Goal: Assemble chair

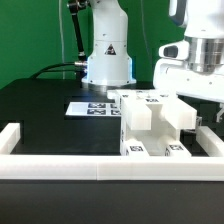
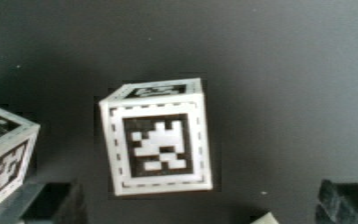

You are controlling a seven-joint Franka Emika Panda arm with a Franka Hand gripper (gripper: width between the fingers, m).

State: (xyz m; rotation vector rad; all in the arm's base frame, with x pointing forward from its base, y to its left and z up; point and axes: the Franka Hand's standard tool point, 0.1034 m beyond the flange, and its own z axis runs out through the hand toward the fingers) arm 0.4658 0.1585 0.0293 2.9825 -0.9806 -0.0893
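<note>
bench: black top (image 1: 40, 110), white rail (image 1: 60, 165) along the near edge and up the exterior view's left.
marker board: flat on the bench at about 10 o'clock from the part cluster (image 1: 88, 106), carries nothing.
robot base: 12 o'clock in the exterior view (image 1: 106, 58), behind the marker board.
chair: not built. Chair parts (image 1: 150, 125) sit bunched at 4 o'clock of the exterior view, near the front rail, tags facing up and forward. Can't tell if any two are already joined.
arm: wrist end (image 1: 195, 62) hangs at 2 o'clock, just above and beside the cluster's far side.
fingers: spread wide but not fully, nothing held. The wrist view shows both dark tips (image 2: 348, 203) well apart with bare bench between them.
target: tagged block (image 2: 158, 140) stands upright on the bench, slightly rotated, close ahead of the fingers and nearer one tip than the other, touching neither. A second block (image 2: 2, 155) is cut off by the frame edge, apart from the first.
step: my read is pre-grasp, lining up over one loose part.
next move: centre the gap on the tagged block, square the wrist to its flat sides, come down, then close.
risk: the off-centre block could get nudged by the nearer tip on the way down.
</note>
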